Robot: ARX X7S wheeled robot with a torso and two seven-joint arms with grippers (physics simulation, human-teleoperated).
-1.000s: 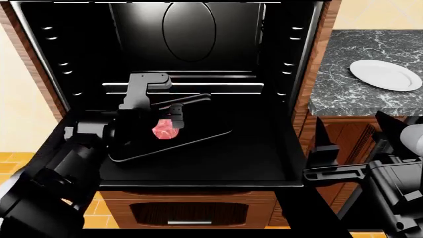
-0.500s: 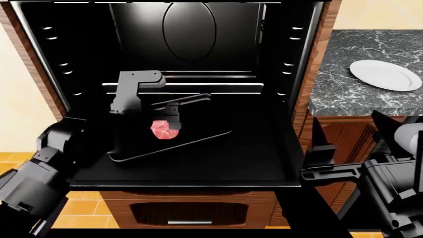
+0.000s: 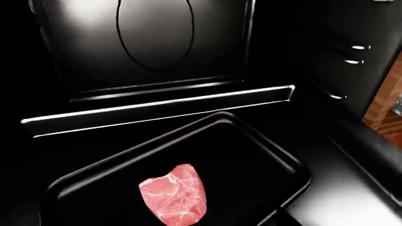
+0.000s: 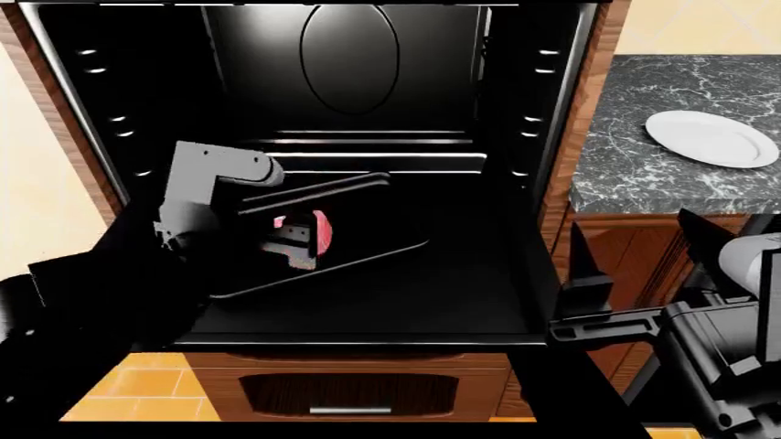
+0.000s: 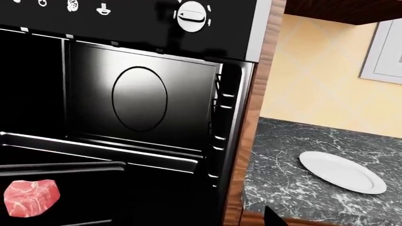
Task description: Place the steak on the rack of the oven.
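The steak [image 3: 176, 195] is tipped up in a black rimmed tray [image 3: 251, 155] inside the open oven [image 4: 354, 64]. In the head view the steak [image 4: 321, 229] is partly hidden by my left gripper [image 4: 293, 242], which hovers just to its left and appears open, not holding it. The rack [image 4: 366, 165] shows as glossy rods across the cavity right behind the tray. The right wrist view also shows the steak [image 5: 31, 197]. My right gripper [image 4: 641, 251] stands open and empty outside the oven, by the cabinet at the right.
A white plate [image 4: 711, 137] sits on the dark marble counter [image 4: 659, 91] right of the oven. Brown wood frames the cavity, with a drawer [image 4: 347, 393] below. Ribbed rails line both oven walls.
My left arm has shifted down and to the left, its gripper now partly covering the steak, which stays on the tray. The right arm has barely shifted.
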